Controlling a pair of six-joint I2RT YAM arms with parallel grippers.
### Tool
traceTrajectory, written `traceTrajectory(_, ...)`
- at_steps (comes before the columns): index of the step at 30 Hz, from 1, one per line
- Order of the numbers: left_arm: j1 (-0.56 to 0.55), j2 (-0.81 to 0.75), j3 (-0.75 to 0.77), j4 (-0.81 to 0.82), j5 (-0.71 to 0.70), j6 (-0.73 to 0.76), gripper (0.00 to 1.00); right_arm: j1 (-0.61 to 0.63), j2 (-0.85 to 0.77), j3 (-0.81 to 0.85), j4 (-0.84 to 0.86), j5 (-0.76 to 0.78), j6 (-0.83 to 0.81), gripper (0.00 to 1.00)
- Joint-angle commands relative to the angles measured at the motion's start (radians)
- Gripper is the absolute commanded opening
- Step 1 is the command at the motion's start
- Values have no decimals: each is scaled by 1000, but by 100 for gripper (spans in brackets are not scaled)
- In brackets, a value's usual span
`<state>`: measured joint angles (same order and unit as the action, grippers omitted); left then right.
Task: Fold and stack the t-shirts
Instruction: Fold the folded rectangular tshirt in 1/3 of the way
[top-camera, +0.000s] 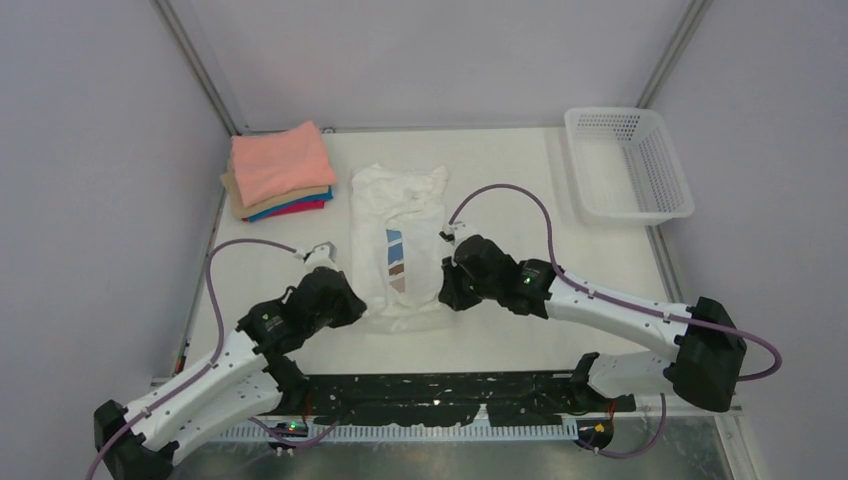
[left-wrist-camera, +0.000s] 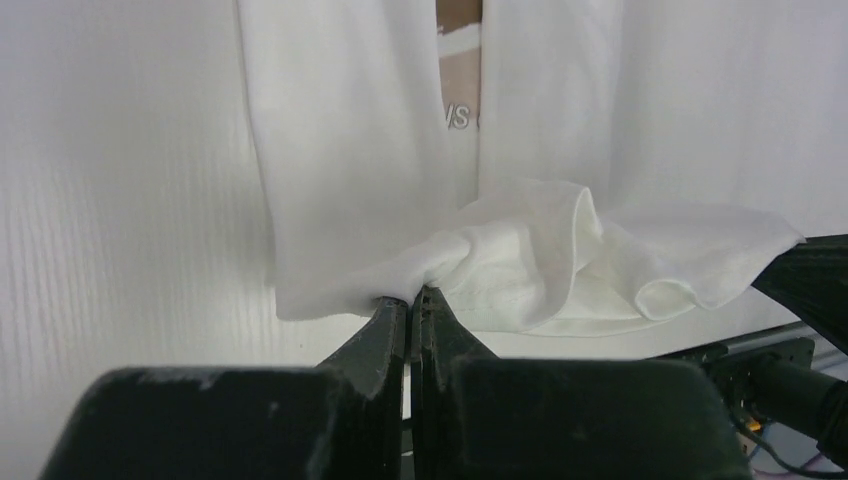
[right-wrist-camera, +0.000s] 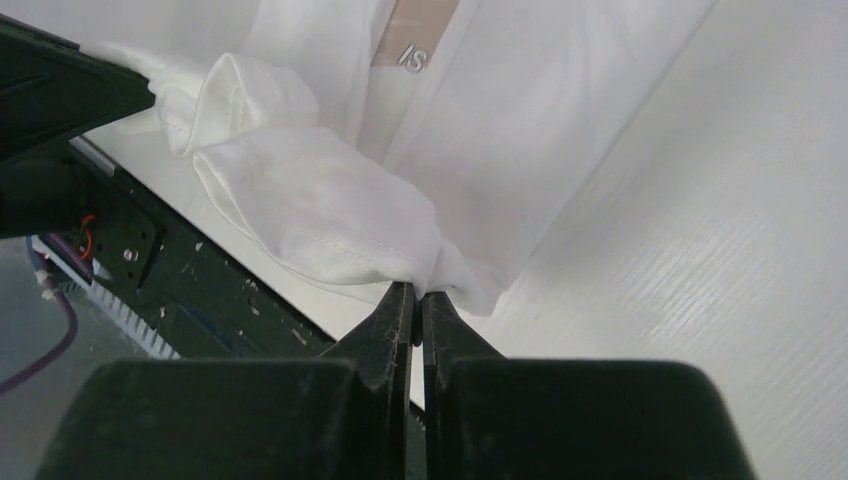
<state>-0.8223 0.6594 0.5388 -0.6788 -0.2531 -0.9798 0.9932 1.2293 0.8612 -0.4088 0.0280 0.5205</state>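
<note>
Stack of folded tees (top-camera: 280, 165) done; I've L tool (left-wrist-camera: 412, 298) and R tool (right-wrist-camera: 415, 290) clamped on white tee (top-camera: 400, 215) hem, end fold left.

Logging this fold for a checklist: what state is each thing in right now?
white t-shirt, lying flat, sides folded in, near hem pinched up.
left hand, shut on the hem's left corner.
right hand, shut on the hem's right corner.
folded stack, neatly piled, salmon-pink on top.
basket, upright, nothing seen inside.
</note>
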Motion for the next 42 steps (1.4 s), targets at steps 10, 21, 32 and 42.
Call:
traceTrajectory(10,338,371,201,335,242,260,0,-208,262,255,131,-5,-133,6)
traceTrajectory(21,444,600,338,345,295,304,0,-332,472,444,120,-149,-179,6)
traceTrajectory(32,519,759,428,339,305,348,0,-380,626,556,107,-190,-190,6)
traceTrajectory(42,559,934,545,284,292,374,0,-409,735,621,109,-166,-174,8)
